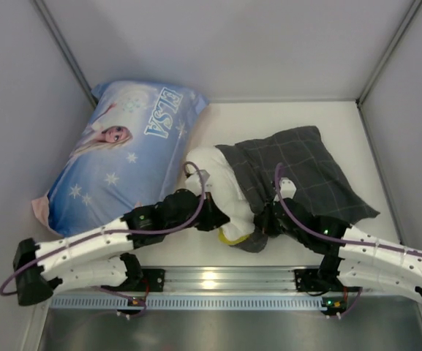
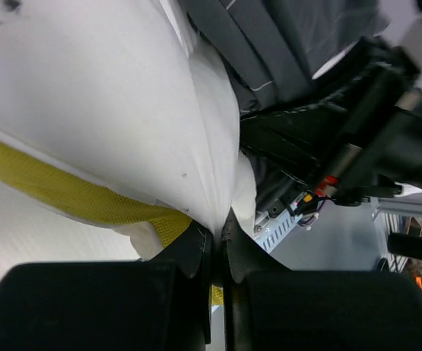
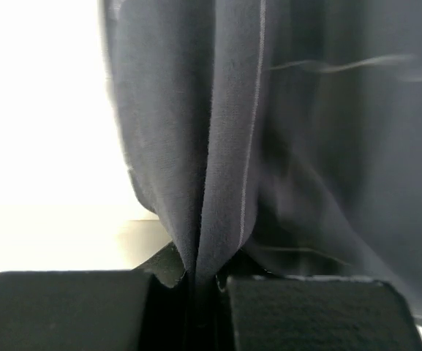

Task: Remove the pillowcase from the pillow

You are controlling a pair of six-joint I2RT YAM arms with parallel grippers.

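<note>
The white pillow [image 1: 221,186] with yellow piping [image 2: 72,194] sticks out of the left end of the dark grey checked pillowcase [image 1: 306,175], which covers its right part. My left gripper [image 1: 212,217] is shut on the pillow's exposed white corner [image 2: 218,197] near the piping. My right gripper [image 1: 263,219] is shut on a fold of the pillowcase [image 3: 211,168] at its near open edge. The two grippers sit close together at the front of the pillow.
A larger blue ELSA-print pillow [image 1: 123,157] lies at the back left against the wall. Grey walls [image 1: 20,110] close in the table on the left, back and right. A metal rail [image 1: 218,281] runs along the near edge.
</note>
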